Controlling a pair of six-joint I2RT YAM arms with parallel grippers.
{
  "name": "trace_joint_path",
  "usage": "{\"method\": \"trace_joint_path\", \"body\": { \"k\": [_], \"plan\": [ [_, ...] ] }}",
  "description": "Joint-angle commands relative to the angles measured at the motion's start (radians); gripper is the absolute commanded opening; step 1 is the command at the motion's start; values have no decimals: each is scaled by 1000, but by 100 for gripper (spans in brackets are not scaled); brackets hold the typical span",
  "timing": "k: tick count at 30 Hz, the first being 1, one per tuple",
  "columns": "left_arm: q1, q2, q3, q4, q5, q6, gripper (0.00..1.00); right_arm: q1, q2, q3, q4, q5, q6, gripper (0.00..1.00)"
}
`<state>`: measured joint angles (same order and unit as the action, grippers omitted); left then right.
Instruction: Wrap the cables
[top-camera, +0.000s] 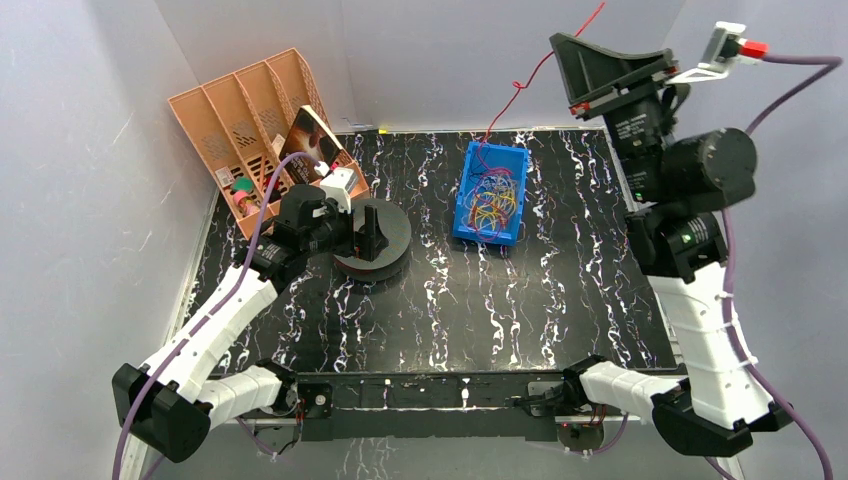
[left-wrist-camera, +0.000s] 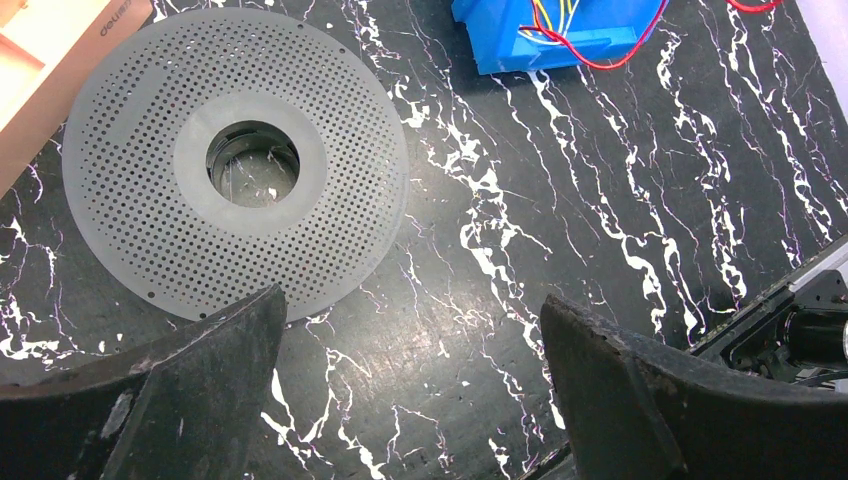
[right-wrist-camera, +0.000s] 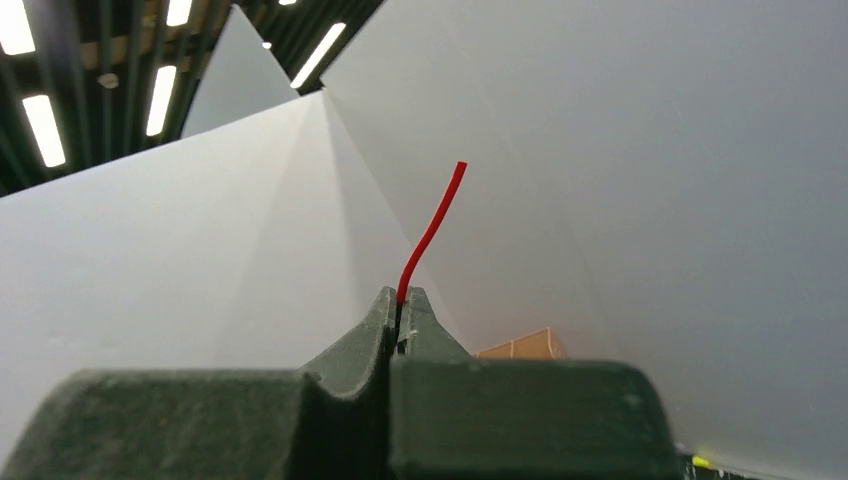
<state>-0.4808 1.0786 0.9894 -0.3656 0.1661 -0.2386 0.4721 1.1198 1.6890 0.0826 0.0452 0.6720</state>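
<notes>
My right gripper (top-camera: 558, 45) is raised high at the back right, shut on a thin red cable (top-camera: 515, 90). In the right wrist view a short red cable end (right-wrist-camera: 430, 230) sticks up from the closed tips of the right gripper (right-wrist-camera: 402, 295). The cable trails down into the blue bin (top-camera: 463, 205), which holds a tangle of red and yellow wires. My left gripper (top-camera: 365, 235) hovers over the black spool (top-camera: 392, 255), open and empty. The left wrist view shows the open left gripper (left-wrist-camera: 412, 298) just past the perforated spool (left-wrist-camera: 130, 200). A red cable loop (left-wrist-camera: 600, 62) hangs over the blue bin (left-wrist-camera: 520, 45).
A tan slotted organizer (top-camera: 250, 120) stands at the back left, and its corner (left-wrist-camera: 40, 70) lies beside the spool. White walls enclose the black marbled table (top-camera: 560, 290). A black frame bar (top-camera: 430, 390) runs along the near edge.
</notes>
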Motion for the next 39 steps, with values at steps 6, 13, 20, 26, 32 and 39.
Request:
{"method": "trace_joint_path", "body": {
  "k": [6, 13, 20, 26, 32, 39],
  "plan": [
    [-1, -34, -12, 20, 17, 11, 98, 3, -108, 72, 170, -126, -29, 0],
    [-1, -29, -19, 27, 16, 14, 98, 2, -194, 96, 178, -116, -32, 0],
    [0, -29, -21, 28, 4, 16, 98, 2, -235, 167, 154, -101, -34, 0],
    [-1, -32, -21, 28, -8, 19, 98, 0, -232, 258, 92, -89, -25, 0],
    [-1, -32, -23, 28, -15, 21, 98, -6, -246, 275, 87, -76, -16, 0],
    [0, -38, -23, 28, -14, 21, 98, -36, -229, 356, 102, -94, -9, 0]
  ]
}}
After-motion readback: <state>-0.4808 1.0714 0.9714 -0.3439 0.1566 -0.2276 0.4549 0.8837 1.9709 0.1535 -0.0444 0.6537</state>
